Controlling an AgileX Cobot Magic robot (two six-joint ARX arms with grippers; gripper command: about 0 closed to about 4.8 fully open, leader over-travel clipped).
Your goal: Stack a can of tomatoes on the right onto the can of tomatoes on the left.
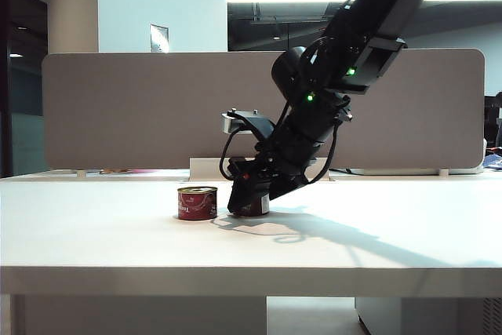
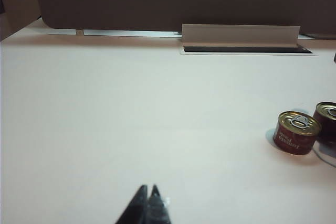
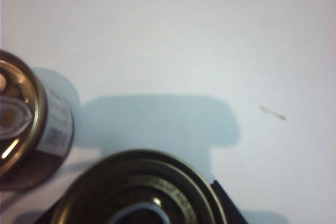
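Observation:
Two short red cans of tomatoes with gold lids stand side by side on the white table point(image 1: 118, 233). The left can point(image 1: 197, 203) stands free. My right gripper point(image 1: 249, 198) reaches down over the right can point(image 1: 260, 207), its dark fingers point(image 3: 223, 203) pressed against the can's sides. In the right wrist view the right can's lid point(image 3: 142, 192) fills the space between the jaws of the right gripper point(image 3: 137, 208), and the left can point(image 3: 26, 129) stands close beside it. My left gripper point(image 2: 148, 188) hovers shut over bare table, far from both the left can point(image 2: 297, 132) and the right can point(image 2: 326, 121).
A grey partition panel point(image 1: 157, 107) runs along the table's far edge, with a white rail point(image 2: 239, 35) at its foot. The right arm casts a long shadow point(image 1: 329, 229) across the table to the right of the cans.

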